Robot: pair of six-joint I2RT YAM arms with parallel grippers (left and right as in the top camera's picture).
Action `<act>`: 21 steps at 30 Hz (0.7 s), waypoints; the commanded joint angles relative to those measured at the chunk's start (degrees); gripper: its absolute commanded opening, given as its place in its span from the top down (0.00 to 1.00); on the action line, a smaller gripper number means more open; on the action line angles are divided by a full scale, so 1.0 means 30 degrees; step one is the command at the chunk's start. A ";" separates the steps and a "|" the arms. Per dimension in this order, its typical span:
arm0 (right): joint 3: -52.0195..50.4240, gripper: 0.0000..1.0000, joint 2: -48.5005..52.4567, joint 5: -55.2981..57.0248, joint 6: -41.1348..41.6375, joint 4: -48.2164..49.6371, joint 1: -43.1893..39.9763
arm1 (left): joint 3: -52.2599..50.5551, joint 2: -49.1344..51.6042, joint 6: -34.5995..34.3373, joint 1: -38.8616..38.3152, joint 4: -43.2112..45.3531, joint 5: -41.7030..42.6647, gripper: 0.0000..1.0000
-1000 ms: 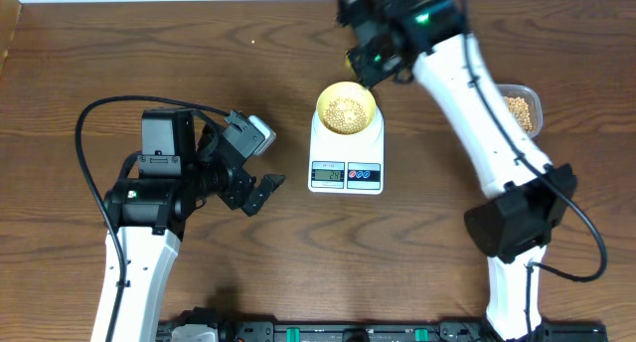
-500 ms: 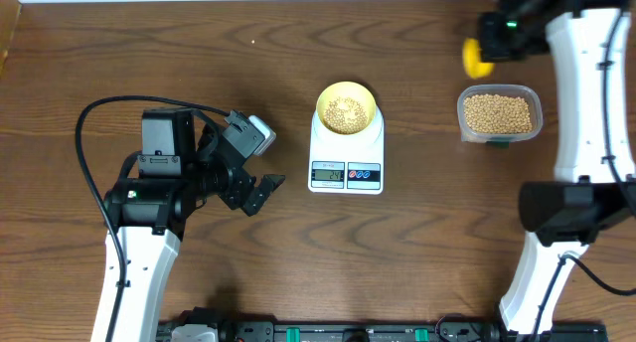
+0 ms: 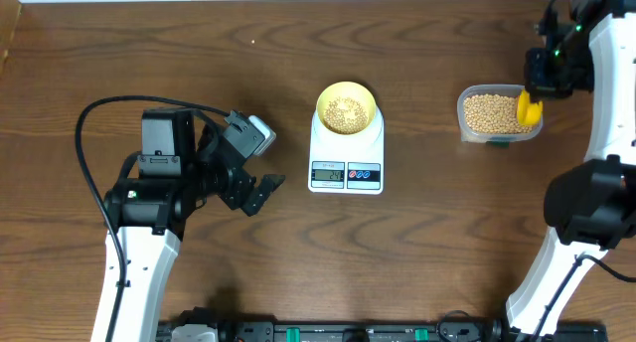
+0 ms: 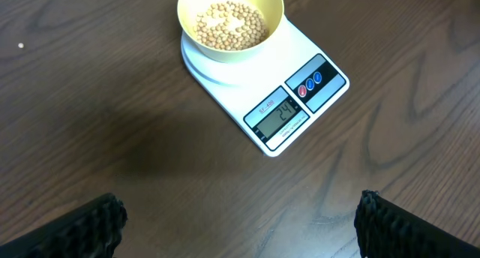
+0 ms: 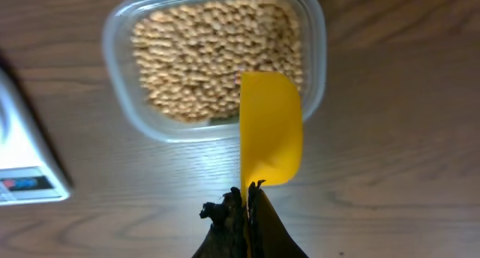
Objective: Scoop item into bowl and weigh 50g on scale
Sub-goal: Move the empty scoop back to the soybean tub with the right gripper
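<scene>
Right wrist view: right gripper (image 5: 247, 205) pinches the yellow scoop (image 5: 271, 130) by its handle over the edge of the clear tub (image 5: 120, 85) of tan beans (image 5: 210, 55) at upper frame, which we judge light, hard and roll-prone, so scoop rather than grasp, while the left gripper (image 3: 261, 194) sits spread and the bowl (image 4: 225, 54) rests on the scale (image 4: 300, 100).

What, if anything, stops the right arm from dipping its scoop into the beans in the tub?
Probably nothing, so likely yes: the right gripper holds the yellow scoop over the edge of the clear tub, which has no lid, and the beans lie uncovered just beside it.
</scene>
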 commanded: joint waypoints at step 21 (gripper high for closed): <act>-0.5384 0.99 0.0022 -0.2769 -0.2871 0.6776 -0.0423 | -0.0117 0.0073 0.0270 0.0080 0.0007 0.0248 0.01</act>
